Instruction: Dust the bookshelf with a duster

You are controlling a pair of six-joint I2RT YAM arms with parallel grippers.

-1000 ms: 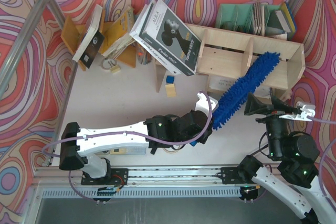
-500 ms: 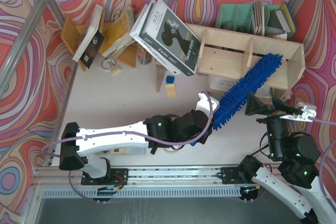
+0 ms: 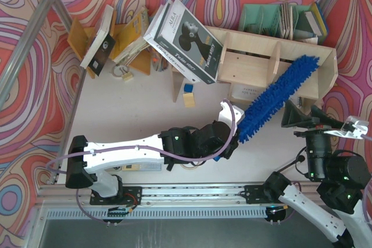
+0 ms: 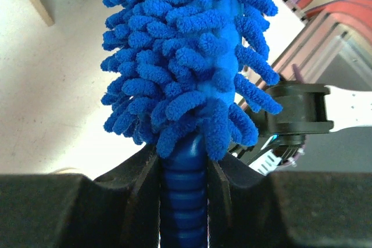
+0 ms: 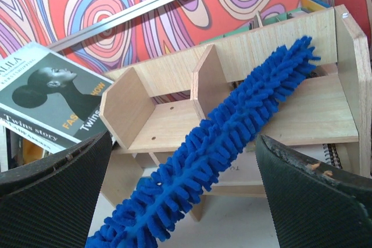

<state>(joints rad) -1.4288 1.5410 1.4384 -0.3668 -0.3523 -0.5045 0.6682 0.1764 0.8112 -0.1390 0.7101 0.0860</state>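
Change: duster (image 3: pixel 278 94) tip is now reaching further toward 2 o'clock along the bookshelf (image 3: pixel 256 62) than a second ago, and the right arm is sitting further out toward 4 o'clock.
Left arm: is stretching low over the table from its base at 8 o'clock to the centre, with the wrist angling up toward 1 o'clock.
Left gripper (image 4: pixel 185 172): fingers are clamping the ribbed dark blue handle just under the fluff.
Duster: is slanting from the centre out to 2 o'clock, its head crossing the bookshelf's right-hand compartment with the tip near the end wall. Whether it is pressing on the wood cannot be told.
Right arm: is standing folded at 4 o'clock, wrist pointing toward 12 o'clock.
Right gripper (image 3: pixel 307 115): fingers are spreading wide, holding nothing, just beside the duster.
Bookshelf: is sitting at 1 to 2 o'clock, with a magazine (image 3: pixel 186 39) leaning on its left end.
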